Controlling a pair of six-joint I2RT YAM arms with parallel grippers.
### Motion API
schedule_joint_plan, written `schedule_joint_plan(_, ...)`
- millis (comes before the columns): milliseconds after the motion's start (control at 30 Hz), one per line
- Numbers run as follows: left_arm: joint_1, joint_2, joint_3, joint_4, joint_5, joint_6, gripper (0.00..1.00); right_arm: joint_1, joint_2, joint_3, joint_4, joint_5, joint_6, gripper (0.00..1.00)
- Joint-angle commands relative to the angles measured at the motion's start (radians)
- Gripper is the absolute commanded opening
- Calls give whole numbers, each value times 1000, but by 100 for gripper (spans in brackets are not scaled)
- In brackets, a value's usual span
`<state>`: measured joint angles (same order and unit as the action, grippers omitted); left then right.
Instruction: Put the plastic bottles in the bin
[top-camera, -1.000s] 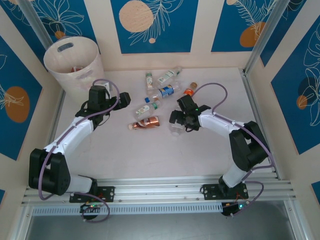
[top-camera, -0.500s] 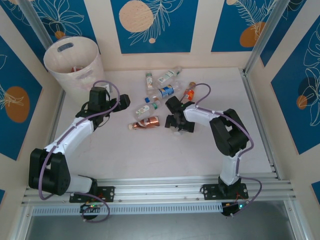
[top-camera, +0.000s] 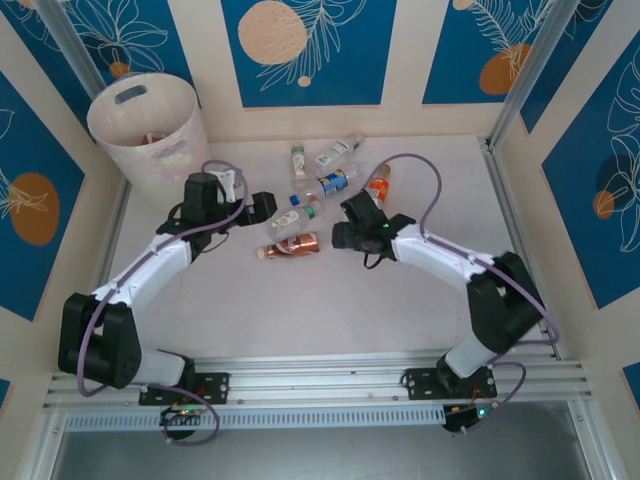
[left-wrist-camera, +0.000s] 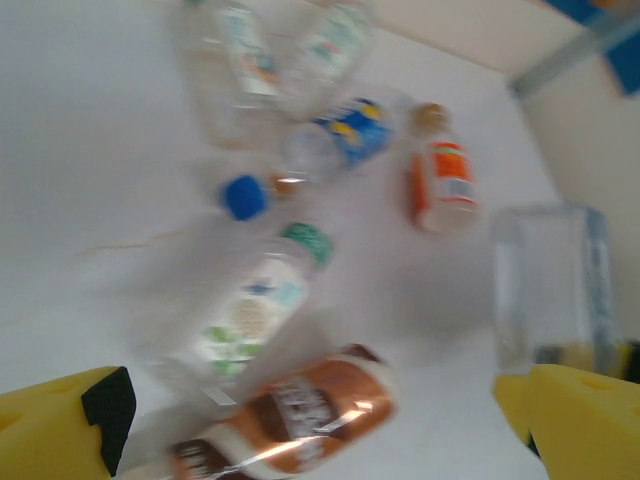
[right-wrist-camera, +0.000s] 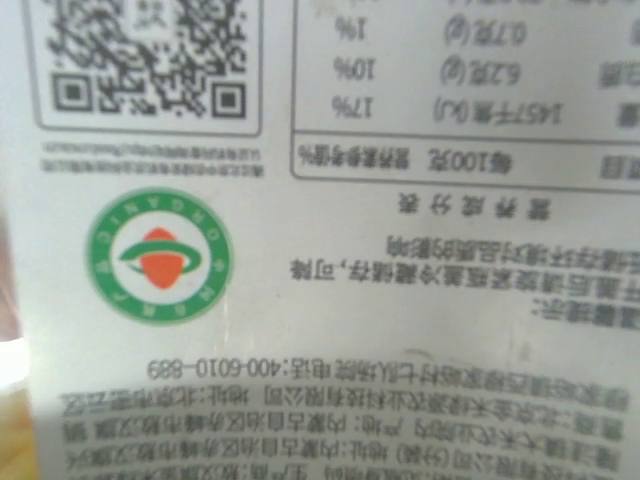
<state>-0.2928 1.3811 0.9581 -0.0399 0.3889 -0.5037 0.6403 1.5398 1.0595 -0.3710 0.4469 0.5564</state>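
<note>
Over the last second the right arm has unfolded at the elbow, and its right gripper now sits just right of the brown bottle. The left gripper has slid in toward that bottle's far-left side.

The brown bottle lies on its side on the table. The left claw's yellow fingers stand wide apart on either side of it, holding nothing. In the left wrist view a clear bottle, blurred, is held up by the right gripper to the right of the brown one. The right wrist camera is hard up against a white printed label bearing a green-ringed round mark. That claw has closed on the clear bottle.

Just beyond the brown bottle lies the green-label bottle. Farther on are the blue-label bottle and, to its right, the orange bottle. Past those lie two more bottles, one green-capped and one slanted.

The bin stands upright well apart, far left of the brown bottle, with something red-labelled inside.
</note>
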Motion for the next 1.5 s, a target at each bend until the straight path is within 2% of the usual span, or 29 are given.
schedule_joint_plan(0, -46, 21, 51, 149, 290, -39, 100, 21, -67, -59, 217, -136, -209, 67)
schedule_joint_plan(67, -71, 30, 65, 210, 370, -58, 100, 25, -86, -75, 276, -237, -261, 67)
schedule_joint_plan(133, -94, 32, 77, 237, 384, -65, 100, 32, -92, -79, 320, -316, -300, 67)
schedule_joint_plan(333, -105, 61, 132, 106, 154, -123, 100, 56, -84, -75, 414, -459, -352, 67)
schedule_joint_plan(600, -107, 98, 192, 14, 87, -125, 100, 96, -42, -17, 426, -530, -400, 68)
schedule_joint_plan(767, -108, 82, 171, 42, 111, -122, 83, 95, -14, 32, 416, -512, -356, 69)
schedule_joint_plan(867, -108, 79, 167, 36, 155, -106, 80, 92, 5, 66, 408, -498, -324, 69)
schedule_joint_plan(967, -108, 72, 164, 31, 153, -98, 66, 88, 20, 87, 409, -473, -291, 69)
schedule_joint_plan(1100, -108, 73, 169, 26, 129, -99, 46, 77, 22, 89, 425, -517, -281, 81)
schedule_joint_plan(1200, -106, 80, 172, 28, 123, -107, 38, 64, 11, 88, 421, -572, -304, 93)
schedule_joint_plan(1267, -106, 84, 177, 28, 119, -105, 27, 55, -1, 91, 395, -597, -326, 99)
schedule_joint_plan(1333, -103, 84, 189, 15, 91, -100, 11, 44, -24, 90, 366, -619, -345, 100)
schedule_joint_plan(1467, -92, 78, 244, -36, -3, -49, 1, 23, -93, 66, 313, -626, -388, 100)
